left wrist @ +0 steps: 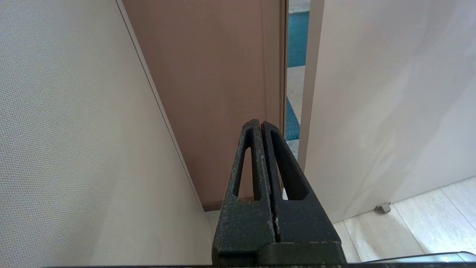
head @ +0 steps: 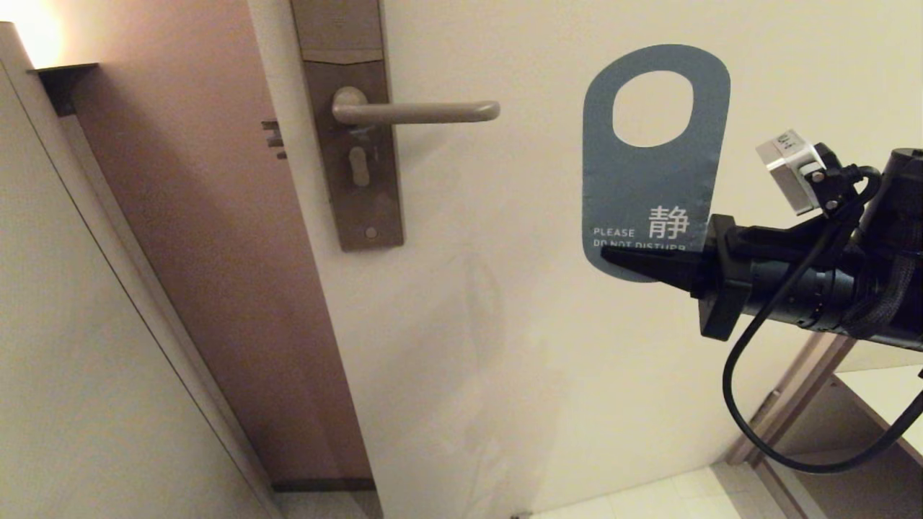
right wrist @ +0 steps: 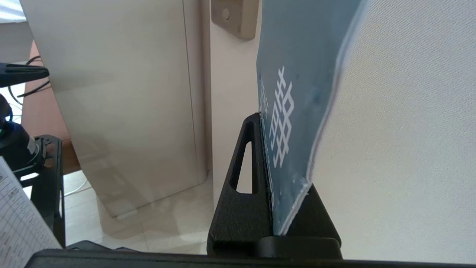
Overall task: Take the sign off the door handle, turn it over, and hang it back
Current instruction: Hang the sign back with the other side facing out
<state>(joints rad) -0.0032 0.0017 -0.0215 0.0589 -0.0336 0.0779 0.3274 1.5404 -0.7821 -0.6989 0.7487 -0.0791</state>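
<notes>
The sign [head: 652, 173] is off the door handle and held upright in front of the white door, teal "PLEASE DO NOT DISTURB" side facing me, oval hole at the top. My right gripper [head: 613, 256] is shut on its lower edge, well to the right of the door handle [head: 418, 112]. The handle is a bare horizontal beige lever on a tall brown lock plate [head: 357, 144]. In the right wrist view the sign [right wrist: 297, 93] stands clamped in the right gripper [right wrist: 262, 119]. My left gripper [left wrist: 259, 124] is shut and empty, low by the door's edge.
The white door [head: 541, 346] stands ajar next to a brown door frame [head: 216, 252]. A beige wall [head: 86, 360] is on the left. Small dark latch bolts [head: 272, 137] stick out of the door's edge. A doorstop [left wrist: 383, 207] sits on the tiled floor.
</notes>
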